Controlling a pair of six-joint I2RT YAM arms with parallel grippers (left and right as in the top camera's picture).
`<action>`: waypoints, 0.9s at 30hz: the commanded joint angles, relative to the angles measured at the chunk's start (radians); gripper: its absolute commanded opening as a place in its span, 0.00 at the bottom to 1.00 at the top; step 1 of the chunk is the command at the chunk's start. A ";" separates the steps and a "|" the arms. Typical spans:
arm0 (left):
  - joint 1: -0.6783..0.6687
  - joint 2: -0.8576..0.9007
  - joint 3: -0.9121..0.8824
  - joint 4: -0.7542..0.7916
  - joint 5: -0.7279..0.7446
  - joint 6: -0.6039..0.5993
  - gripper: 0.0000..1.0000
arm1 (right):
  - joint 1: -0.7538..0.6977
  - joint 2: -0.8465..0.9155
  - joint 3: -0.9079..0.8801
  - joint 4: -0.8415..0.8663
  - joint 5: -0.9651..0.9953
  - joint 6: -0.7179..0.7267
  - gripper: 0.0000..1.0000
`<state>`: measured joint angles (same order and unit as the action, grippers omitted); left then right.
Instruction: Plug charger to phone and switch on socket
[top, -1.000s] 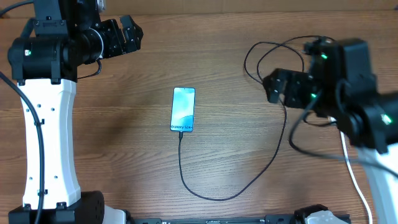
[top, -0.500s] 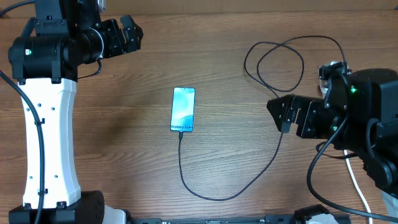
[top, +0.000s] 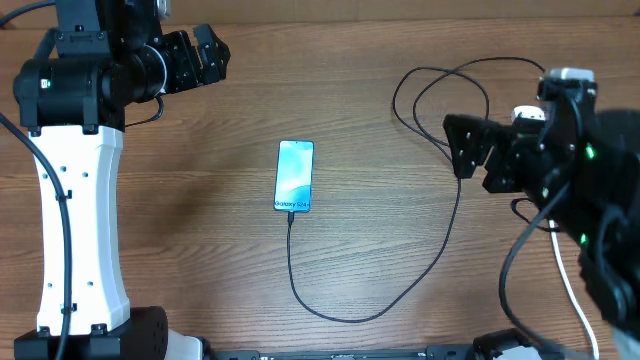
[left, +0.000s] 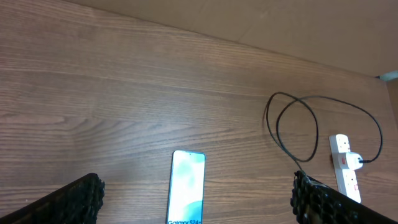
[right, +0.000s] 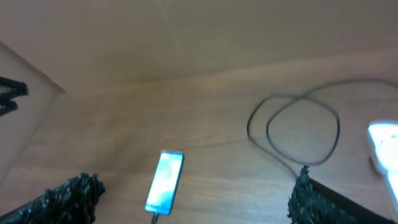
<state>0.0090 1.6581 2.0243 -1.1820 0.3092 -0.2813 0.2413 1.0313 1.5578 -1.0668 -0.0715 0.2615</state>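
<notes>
- A phone (top: 294, 176) lay flat in the middle of a wooden table (top: 350, 80), its screen lit blue.
- The black charger (top: 446, 243) left the phone's near short edge, curved away to the right and looped at the far right before running on to the socket. Its tip seemed seated in the phone, though it was too small to be sure.
- In the left wrist view, the white socket (left: 344, 169) lay near the table's right edge. A white plug sat in it, with the cable running from that plug.
- The left gripper (top: 213, 55) hung at the far left, well apart from everything, fingers spread wide and empty.
- The right gripper (top: 458, 147) hovered by the cable loop, near the socket, fingers spread wide and empty.
- The plugging-in looked done, so the step in hand was probably switching on the socket.
- Next, the right gripper would likely need to lower onto the switch by the used outlet and press it with one fingertip. Whether that switch was on or off could not be told.
</notes>
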 joint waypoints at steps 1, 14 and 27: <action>0.004 0.008 0.008 0.001 -0.006 -0.003 0.99 | -0.026 -0.129 -0.131 0.115 0.026 -0.059 1.00; 0.004 0.008 0.008 0.001 -0.006 -0.003 0.99 | -0.128 -0.646 -0.820 0.624 -0.026 -0.118 1.00; 0.004 0.008 0.008 0.000 -0.006 -0.003 0.99 | -0.152 -0.990 -1.335 0.938 -0.027 -0.117 1.00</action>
<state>0.0090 1.6581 2.0243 -1.1824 0.3092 -0.2813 0.0978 0.0757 0.2920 -0.1623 -0.0978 0.1520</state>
